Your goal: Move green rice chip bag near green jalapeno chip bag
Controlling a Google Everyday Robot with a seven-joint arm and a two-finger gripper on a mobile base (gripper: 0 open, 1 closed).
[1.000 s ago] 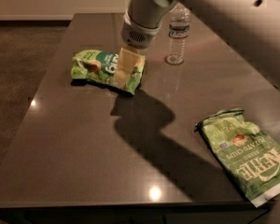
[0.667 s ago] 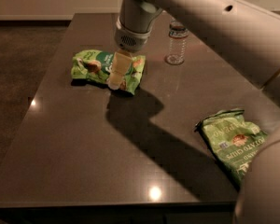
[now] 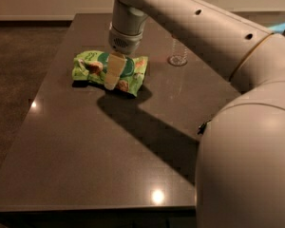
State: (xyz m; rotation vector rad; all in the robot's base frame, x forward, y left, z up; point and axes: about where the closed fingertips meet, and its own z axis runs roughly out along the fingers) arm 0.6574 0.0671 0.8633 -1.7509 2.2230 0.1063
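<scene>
Camera view, single frame.

- Bench (image 3: pixel 85 156): dark, glossy brown top. We note two small bright light reflections on it, one near the front edge and one at the left edge.
- Green rice chip bag (image 3: pixel 132 74): lies flat on the far left part of the bench, long side running roughly left to right. It is bright green with a darker oval logo and pictures of tan chips. The bag looks crumpled, and its right end is turned slightly toward the camera.
- Gripper (image 3: pixel 110 83): pointing down over the middle of the green rice chip bag. Its tan tip lies across the bag's logo and appears to be at the bag's surface; we cannot confirm actual contact. We also cannot tell whether the gripper is released, clenched, or grasping the bag, as only one narrow tan piece shows from this angle.
- Arm (image 3: pixel 204 32): pale beige. It runs from the large rounded segment filling the lower right of the view, up and left to a grey wrist directly above the bag. It casts a dark shadow on the bench from the bag toward the right front.
- Clear bottle (image 3: pixel 178 57): only its ribbed lower part shows, standing on the bench to the right of the bag and apart from it. The arm covers the upper part.
</scene>
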